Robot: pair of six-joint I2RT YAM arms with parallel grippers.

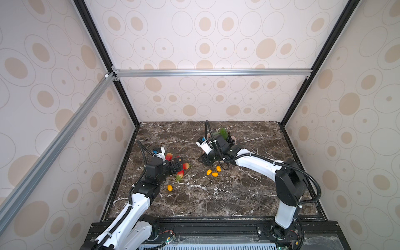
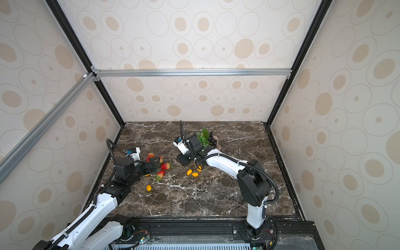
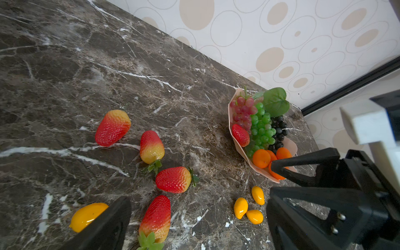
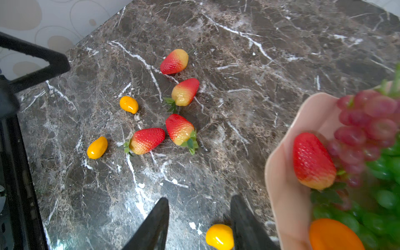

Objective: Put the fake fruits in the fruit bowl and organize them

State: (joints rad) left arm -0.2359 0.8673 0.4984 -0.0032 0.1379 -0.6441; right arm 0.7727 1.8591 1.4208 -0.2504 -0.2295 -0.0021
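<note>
**Four strawberries [image 3: 173,179] wait on the marble tabletop [image 3: 65,75]**

They lie beside the left gripper [image 1: 181,166], whose fingers are spread wide and empty. The right gripper [image 4: 200,200] is parted too, gripping nothing, near the yellow ovals [image 3: 240,207]. The pink fruit bowl [image 4: 285,173], toward the back, carries grapes [image 3: 262,127], tangerines [image 3: 261,158] and one strawberry. The fruits look light, hard and glossy, likely slippery: pinch across the fat middle, not the leafy cap. The polished surface may let them skid; patterned walls [image 1: 194,97] close it in.
</note>
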